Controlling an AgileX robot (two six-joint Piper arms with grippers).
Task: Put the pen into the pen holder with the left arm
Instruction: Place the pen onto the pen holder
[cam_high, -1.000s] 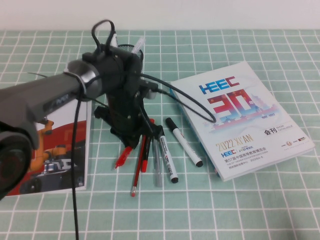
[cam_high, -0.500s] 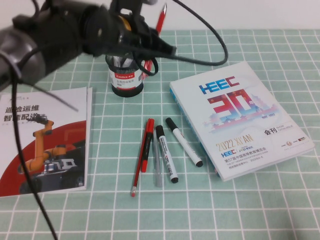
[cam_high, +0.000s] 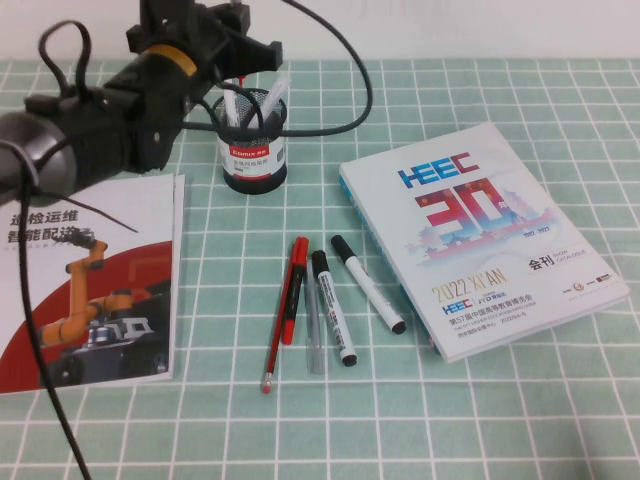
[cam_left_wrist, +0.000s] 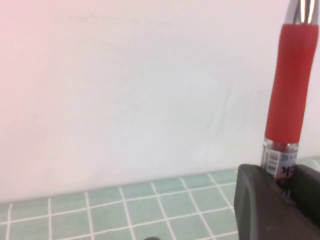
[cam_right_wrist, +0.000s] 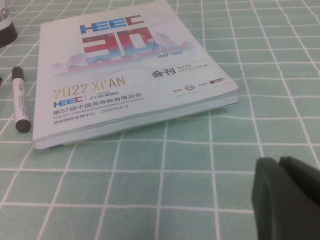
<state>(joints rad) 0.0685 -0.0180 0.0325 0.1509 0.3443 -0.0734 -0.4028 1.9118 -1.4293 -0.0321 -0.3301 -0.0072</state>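
High view: The left arm reaches across the green grid mat toward the far edge, and its left gripper hangs at the back of the table, just beside and above the pen holder. The holder stands upright on the mat, its white label with the red band facing the camera, with white-capped items poking from its mouth. The pen cannot be made out in this view. Well in front of the gripper, on the near side of the holder, lie a red pen with a black middle, a thin red stick, a clear pen and two black-capped markers, side by side. A robot brochure lies beneath the arm; an HEEC catalogue lies well off to the other side of the holder.

Left wrist view: The left gripper is clenched on the pen, which stands upright between the dark fingers, its red grip section rising clear of them against the pale wall.

Right wrist view: The right gripper rests low over the mat, just near of the catalogue, with one marker to the left of the book. Its dark fingers stand together with no gap.
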